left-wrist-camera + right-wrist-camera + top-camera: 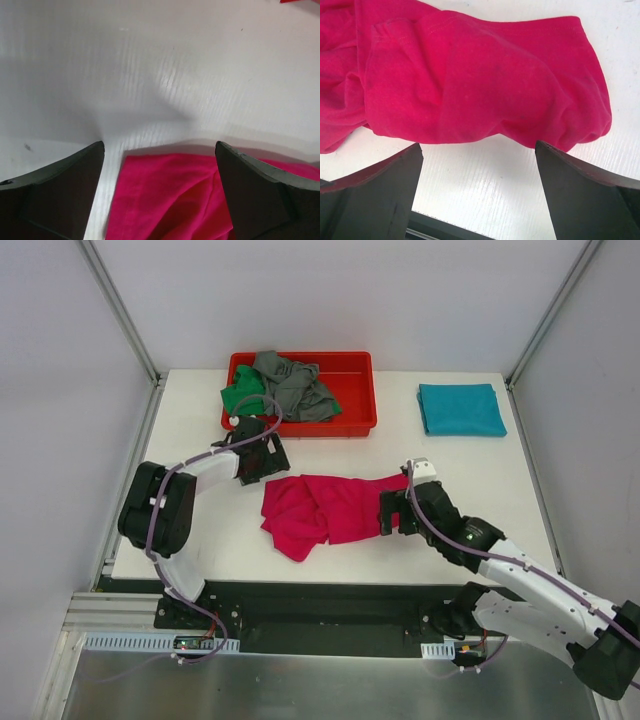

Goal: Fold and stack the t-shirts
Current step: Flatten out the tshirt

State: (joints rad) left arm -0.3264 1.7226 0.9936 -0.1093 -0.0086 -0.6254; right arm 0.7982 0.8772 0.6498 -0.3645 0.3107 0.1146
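A magenta-pink t-shirt (pixel 325 510) lies crumpled in the middle of the white table. My left gripper (pixel 268 472) stands open at its far left corner; in the left wrist view the shirt's hem (pixel 165 195) lies between and below the open gripper (pixel 160 143), ungripped. My right gripper (pixel 388 512) is open at the shirt's right end, the fabric (pixel 470 80) just beyond the empty open gripper (pixel 479 145). A teal t-shirt (pixel 460 408) lies folded at the back right. Green (pixel 240 392) and grey (pixel 295 385) t-shirts are bunched in the tray.
The red plastic tray (pixel 355 390) stands at the back centre, just behind my left gripper. Metal frame posts rise at the table's back corners. The table's near edge runs close below the right gripper.
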